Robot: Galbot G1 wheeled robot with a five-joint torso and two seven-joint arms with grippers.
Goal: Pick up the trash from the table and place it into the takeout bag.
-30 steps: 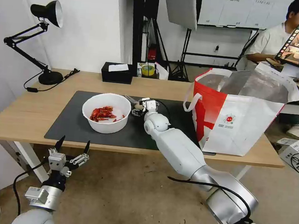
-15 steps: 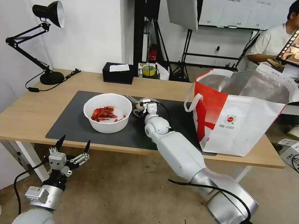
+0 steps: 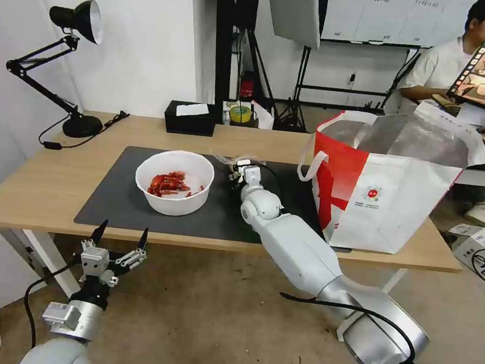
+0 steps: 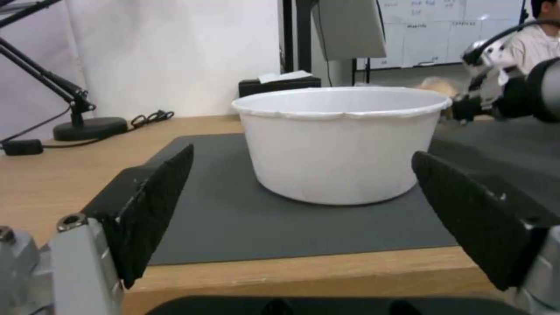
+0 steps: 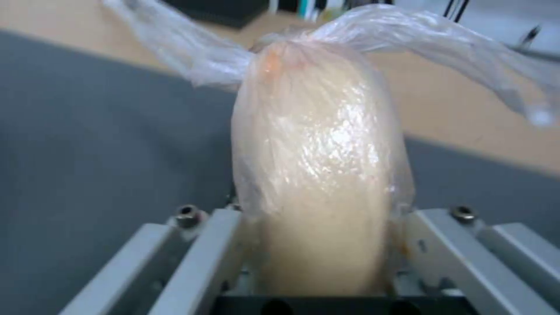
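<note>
My right gripper is shut on the clear bag with a beige bun, just above the dark grey mat and right of the white bowl. The bag's loose plastic sticks up past the fingers. The white round bowl holds red shellfish scraps and stands on the mat mid-table. The white-and-red takeout bag stands open at the table's right end, its foil lining showing. My left gripper is held open just in front of the table's front edge, facing the bowl.
A black tissue box and a yellow tape roll sit at the table's far edge. A black desk lamp stands at the back left with its cable on the wood. A cardboard box lies on the floor at right.
My right gripper has risen a little off the mat with the bun bag and shifted slightly toward the takeout bag. The left arm has stayed where it was.
</note>
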